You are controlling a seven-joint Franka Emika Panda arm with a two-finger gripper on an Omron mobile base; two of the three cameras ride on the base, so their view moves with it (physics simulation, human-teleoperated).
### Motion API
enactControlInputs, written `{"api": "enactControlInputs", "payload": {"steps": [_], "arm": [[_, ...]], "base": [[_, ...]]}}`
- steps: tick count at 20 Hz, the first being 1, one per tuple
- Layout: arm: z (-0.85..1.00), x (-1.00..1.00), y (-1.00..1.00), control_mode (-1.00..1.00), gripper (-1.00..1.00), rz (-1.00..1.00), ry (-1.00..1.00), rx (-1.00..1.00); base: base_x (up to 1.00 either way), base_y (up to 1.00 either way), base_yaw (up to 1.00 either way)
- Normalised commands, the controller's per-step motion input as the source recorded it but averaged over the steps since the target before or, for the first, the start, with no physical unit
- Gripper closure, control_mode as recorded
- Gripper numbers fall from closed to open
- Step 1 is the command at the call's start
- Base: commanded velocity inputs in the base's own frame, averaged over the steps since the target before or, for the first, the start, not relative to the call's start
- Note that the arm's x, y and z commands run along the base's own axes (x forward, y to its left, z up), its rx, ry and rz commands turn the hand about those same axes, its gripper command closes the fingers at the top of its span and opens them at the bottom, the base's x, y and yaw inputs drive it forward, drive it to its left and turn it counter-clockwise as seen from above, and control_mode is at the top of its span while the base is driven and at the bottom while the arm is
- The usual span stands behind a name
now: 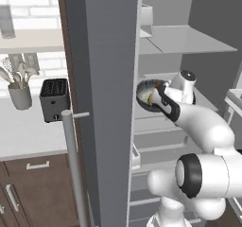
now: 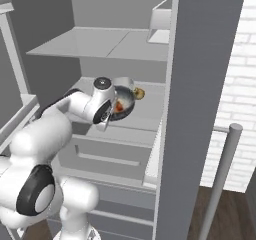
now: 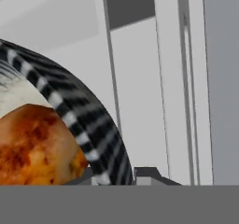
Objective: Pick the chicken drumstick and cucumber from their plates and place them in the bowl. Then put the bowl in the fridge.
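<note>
The fridge [image 1: 106,79] stands open, its door swung toward me. My gripper [image 1: 159,98] reaches in over the middle shelf [image 2: 145,115], shut on the near rim of the dark bowl [image 1: 145,92]. The bowl [image 2: 126,98] looks tilted; whether it touches the shelf I cannot tell. The orange-brown chicken drumstick [image 2: 118,106] lies inside it, close up in the hand view [image 3: 32,148] against the striped dark rim [image 3: 88,120]. A yellow-green bit, the cucumber [image 1: 150,100], shows beside it. The rim passes between my fingertips [image 3: 147,174].
The fridge door's silver bar handle [image 1: 73,164] stands left of the arm. An upper shelf [image 1: 189,39] hangs over the bowl, with drawers [image 2: 115,151] below. A small yellow-brown item [image 2: 139,93] sits behind the bowl. On the counter at left are a toaster [image 1: 53,98] and an utensil pot [image 1: 20,96].
</note>
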Motion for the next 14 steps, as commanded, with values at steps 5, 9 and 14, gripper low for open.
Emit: {"api": "enactControlInputs", "payload": {"steps": [5,9,14], "arm": [[-0.35,0.45,0.00,-1.00,1.00,0.00,0.00,0.00],[-0.37,0.34,0.00,-1.00,1.00,0.00,0.00,0.00],[-0.16,0.09,0.03,-1.00,-1.00,0.00,-0.05,0.00]], "base": [[0.00,0.00,0.00],[0.00,0.00,0.00],[0.00,0.00,0.00]]}}
